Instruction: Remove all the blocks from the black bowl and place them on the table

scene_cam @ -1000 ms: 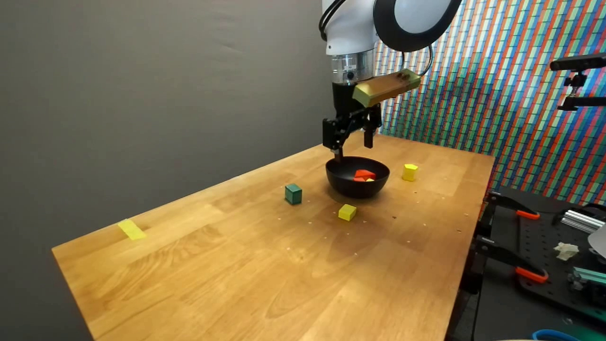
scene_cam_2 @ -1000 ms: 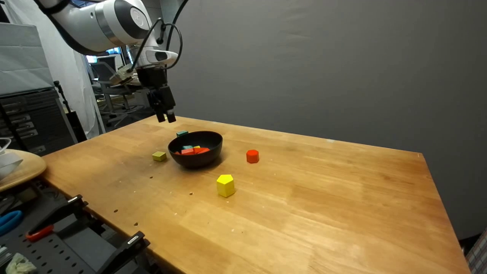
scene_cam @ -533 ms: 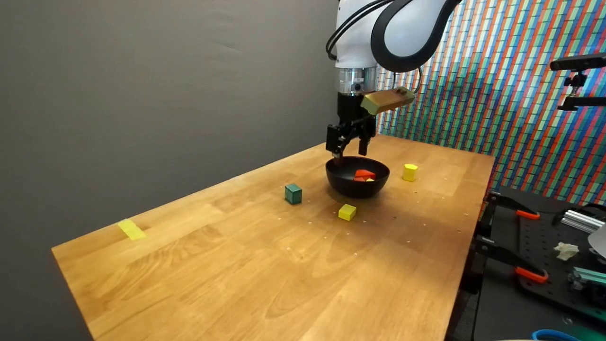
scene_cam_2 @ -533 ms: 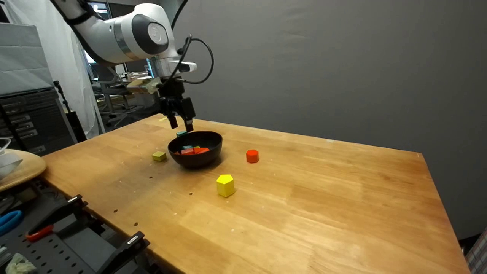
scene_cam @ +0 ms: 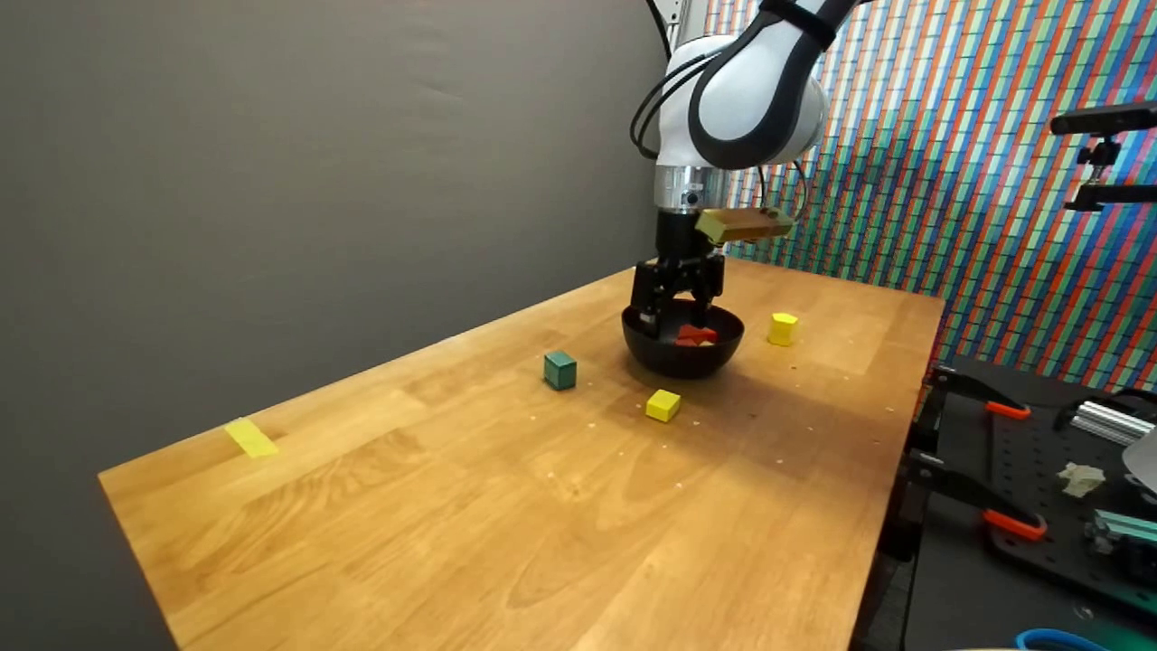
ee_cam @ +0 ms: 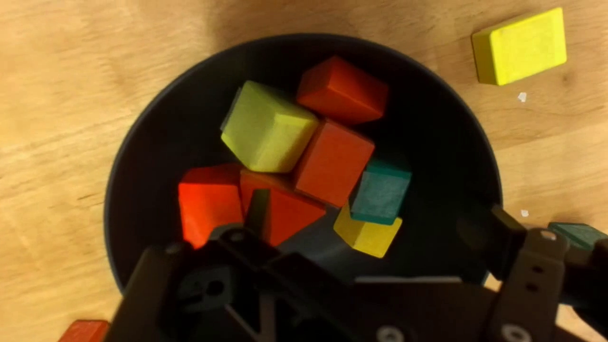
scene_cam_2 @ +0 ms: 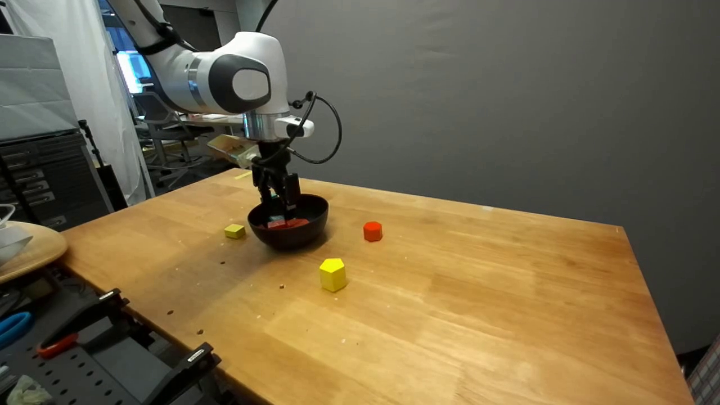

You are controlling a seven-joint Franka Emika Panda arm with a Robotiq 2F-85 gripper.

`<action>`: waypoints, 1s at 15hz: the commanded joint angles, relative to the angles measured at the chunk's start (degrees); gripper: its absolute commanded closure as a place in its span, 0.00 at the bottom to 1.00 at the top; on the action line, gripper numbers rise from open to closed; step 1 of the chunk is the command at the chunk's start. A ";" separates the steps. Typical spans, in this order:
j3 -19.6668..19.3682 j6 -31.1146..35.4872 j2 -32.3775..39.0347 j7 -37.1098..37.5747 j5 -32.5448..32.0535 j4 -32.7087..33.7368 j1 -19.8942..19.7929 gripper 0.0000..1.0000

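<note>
Jaws spread wide, pinching nothing: the black two-fingered gripper [scene_cam: 675,325] has come down from above the rim into the mouth of the round, glossy black bowl [scene_cam: 678,363], right of centre in an exterior view. That descent seems to turn approach into picking; nothing is lifted yet.

Seven blocks show inside the bowl in the wrist view, and others could be hidden. A pale yellow many-sided block [ee_cam: 266,128] and a dark orange-red block [ee_cam: 342,92] sit above the middle of the frame, an orange-red cube [ee_cam: 335,164] near its centre, a bright red block [ee_cam: 211,206] and a red wedge [ee_cam: 292,209] lower left of centre; a teal-green cube [ee_cam: 381,195] partly covers a small yellow block [ee_cam: 370,238] lower right of centre. One fingertip [ee_cam: 259,209] stands in front of the red wedge; whether it touches, I cannot tell.

Four more already lie on the light-brown wood-grain table [scene_cam: 434,515]: a dark green cube [scene_cam: 560,371], a flat yellow block [scene_cam: 663,406], a yellow pentagonal prism [scene_cam_2: 333,274] and a red hexagonal prism [scene_cam_2: 373,231]. The job thus looks less than half done. The teal-green cube, between the spread jaws, seems the likeliest target; closing could drag the small yellow block along or push the red wedge first.
</note>
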 commanded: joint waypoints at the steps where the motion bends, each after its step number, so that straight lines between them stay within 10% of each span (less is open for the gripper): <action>1: 1.05 1.50 0.18 -3.10 3.94 -0.11 -1.57 0.00; 15: -1.21 4.05 3.16 5.77 4.31 -3.29 1.70 0.00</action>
